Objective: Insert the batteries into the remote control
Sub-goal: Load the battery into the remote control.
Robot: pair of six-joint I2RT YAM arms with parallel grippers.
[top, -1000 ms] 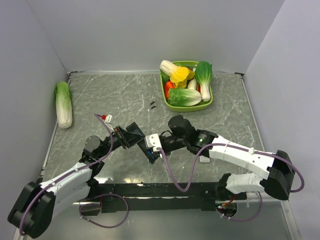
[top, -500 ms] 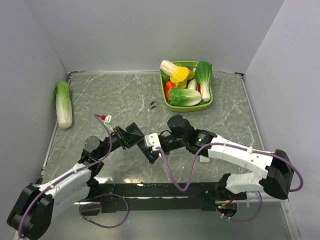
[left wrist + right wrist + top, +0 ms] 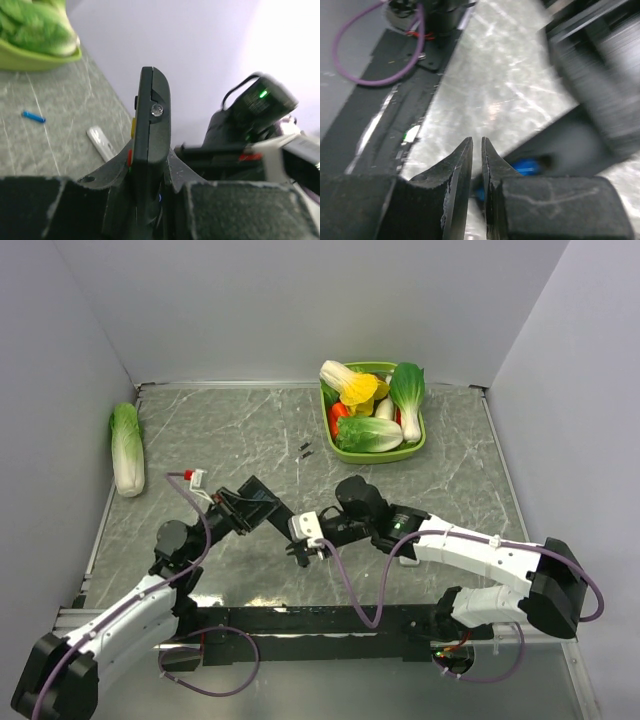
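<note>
My left gripper is shut on the black remote control and holds it edge-on above the table. A short way to its right, my right gripper has its jaws almost together with nothing between the tips. In the right wrist view a blue battery shows just behind the right finger, against a blurred dark shape. Whether it touches the finger is unclear. A second blue battery lies on the table in the left wrist view.
A white remote lies on the table near the loose battery. A green tray of toy vegetables stands at the back right. A cabbage lies by the left wall. Two tiny dark bits rest mid-table.
My left arm has carried the black remote up and to the left, away from the right gripper. The right gripper's jaws have narrowed.
</note>
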